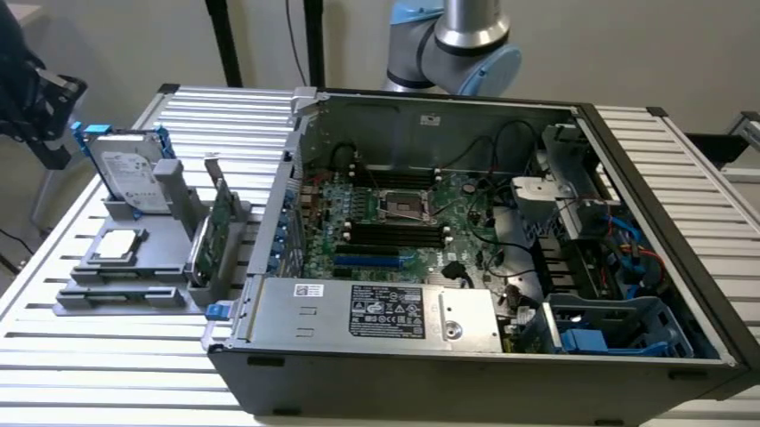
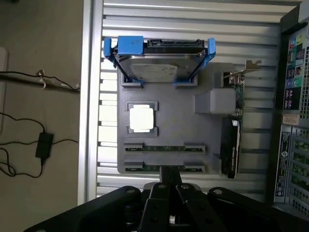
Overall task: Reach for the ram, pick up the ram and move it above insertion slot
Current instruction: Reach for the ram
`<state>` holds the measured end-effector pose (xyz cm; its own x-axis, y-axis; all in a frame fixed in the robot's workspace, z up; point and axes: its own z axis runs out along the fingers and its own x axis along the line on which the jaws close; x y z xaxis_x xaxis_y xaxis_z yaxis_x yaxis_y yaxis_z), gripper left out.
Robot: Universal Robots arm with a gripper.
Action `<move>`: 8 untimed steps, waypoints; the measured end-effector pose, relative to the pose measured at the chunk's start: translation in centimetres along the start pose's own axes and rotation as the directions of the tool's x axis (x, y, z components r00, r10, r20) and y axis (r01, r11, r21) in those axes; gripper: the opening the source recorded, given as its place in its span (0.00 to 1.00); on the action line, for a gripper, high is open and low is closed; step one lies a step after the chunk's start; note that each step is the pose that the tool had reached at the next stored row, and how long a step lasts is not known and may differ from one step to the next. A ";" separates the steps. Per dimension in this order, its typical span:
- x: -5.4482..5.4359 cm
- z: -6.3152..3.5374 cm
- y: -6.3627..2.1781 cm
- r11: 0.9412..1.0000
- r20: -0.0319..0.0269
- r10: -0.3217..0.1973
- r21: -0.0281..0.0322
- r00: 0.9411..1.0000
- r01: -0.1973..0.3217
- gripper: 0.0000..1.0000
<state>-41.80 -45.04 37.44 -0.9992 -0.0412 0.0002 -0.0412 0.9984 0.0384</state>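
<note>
Ram (image 2: 152, 167) just ahead of closed fingers (image 2: 159, 195)

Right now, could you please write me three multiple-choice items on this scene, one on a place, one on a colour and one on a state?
1. Where does the grey holder stand? A) inside the computer case B) on the floor C) on the slatted table beside the case
2. What colour is the bracket around the hard drive? A) blue B) red C) yellow
3. How is the gripper? A) wide open B) shut, empty C) shut on the ram
Answers: 1 C: the holder rests on the slats outside the case. 2 A: blue shows at both ends of the drive. 3 B: it is closed on nothing, and the ram lies in its slot.
</note>
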 end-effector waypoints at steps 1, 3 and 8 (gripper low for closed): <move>0.0 -0.01 -0.11 1.000 0.000 -0.004 0.000 1.000 0.004 0.11; 0.0 -0.01 -0.24 1.000 0.000 -0.009 0.000 1.000 0.009 0.11; 0.0 -0.01 -0.24 1.000 0.000 -0.010 0.000 1.000 0.010 0.11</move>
<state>-41.80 -45.29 37.44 -0.9987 -0.0515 0.0002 -0.0515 0.9979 0.0382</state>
